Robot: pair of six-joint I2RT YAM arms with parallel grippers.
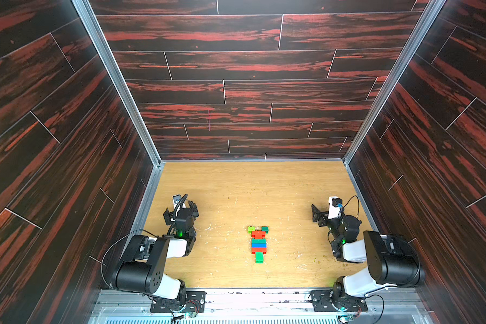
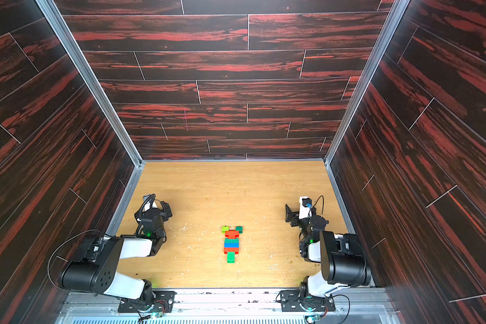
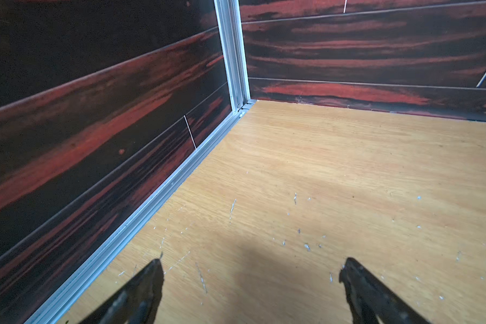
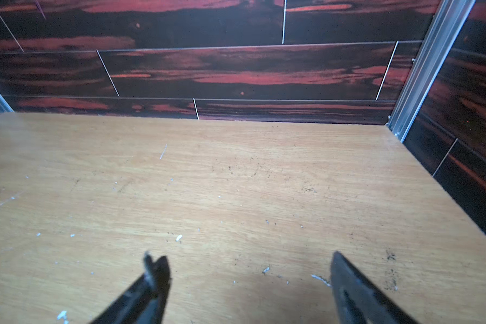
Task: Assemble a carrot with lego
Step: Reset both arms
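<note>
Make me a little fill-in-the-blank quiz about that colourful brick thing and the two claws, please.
The lime piece at the wide end of the carrot is on the side of the ____ arm.
Its narrow end is a small ____ brick.
Between the teal band and the lower red band sits a ____ band.
The left gripper and right gripper are both ____, holding nothing.
Missing words: left; green; blue; open.
</note>
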